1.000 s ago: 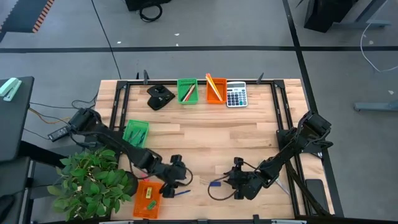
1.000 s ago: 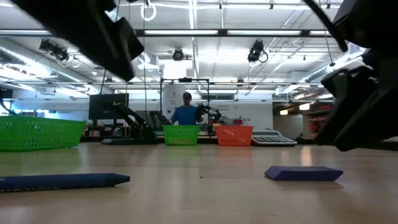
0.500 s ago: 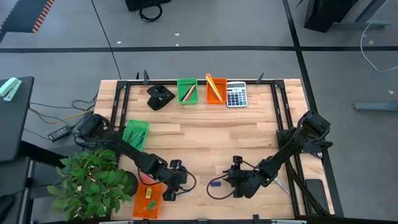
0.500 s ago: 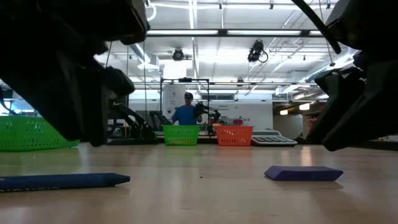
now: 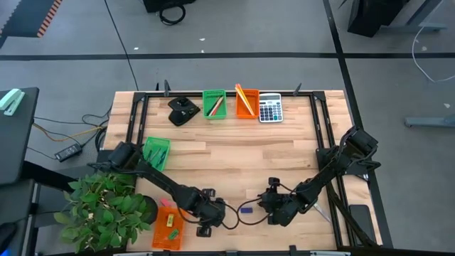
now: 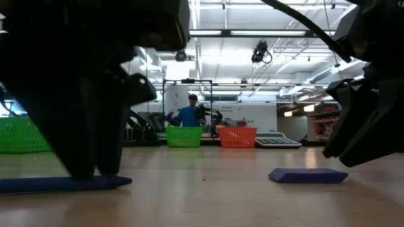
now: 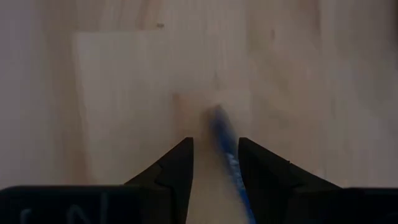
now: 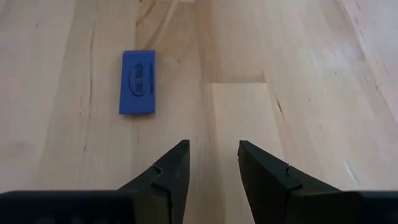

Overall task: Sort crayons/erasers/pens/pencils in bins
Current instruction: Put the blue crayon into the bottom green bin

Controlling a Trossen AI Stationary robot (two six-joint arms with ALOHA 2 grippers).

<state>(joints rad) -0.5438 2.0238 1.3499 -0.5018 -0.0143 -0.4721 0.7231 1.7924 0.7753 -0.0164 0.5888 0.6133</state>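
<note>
While both arms are reaching low over the near edge of the table, the high view is showing the left gripper just beside the orange bin at the near left corner, with the right gripper a little to its right. A blue eraser is lying on the wood between the two grippers. One green bin is sitting at the left side; another green bin and a second orange bin are standing at the far edge beside a grey calculator.

Low view: left gripper is standing down on the table over a blue pen lying flat; eraser is resting apart to its right. A person is standing far behind.

Left wrist view: fingers are sitting narrowly apart, the blue pen running between them, not yet pinched.

Right wrist view: fingers are held narrowly apart over bare wood, holding nothing; eraser is lying ahead, well off their line.
</note>
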